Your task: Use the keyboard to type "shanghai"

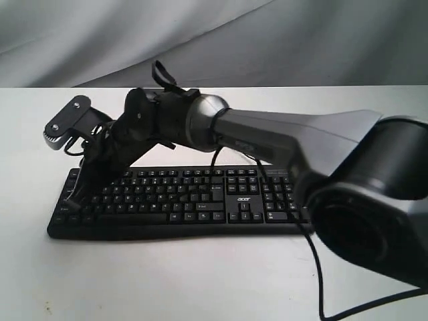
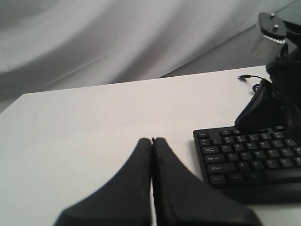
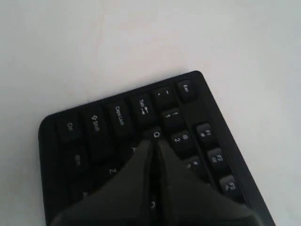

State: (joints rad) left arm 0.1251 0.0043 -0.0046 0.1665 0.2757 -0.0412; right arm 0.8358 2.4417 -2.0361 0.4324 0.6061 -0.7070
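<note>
The black keyboard [image 1: 200, 200] with white legends and an acer logo lies across the white table. My right arm reaches over it from the right to its left end. There the right gripper [image 1: 75, 199] is shut with nothing in it, and its tip points down at the letter keys. In the right wrist view the joined tip [image 3: 154, 141] sits just below the Q key, over the keyboard [image 3: 103, 122]. My left gripper [image 2: 152, 140] is shut and empty above bare table, left of the keyboard [image 2: 249, 155]. It does not show in the exterior view.
A thin black cable with a loose plug [image 2: 249, 76] lies on the table behind the keyboard's middle. Another black cable [image 1: 314, 267] hangs from the right arm across the front right. A grey cloth backdrop [image 1: 200, 40] hangs behind the white table [image 1: 167, 281].
</note>
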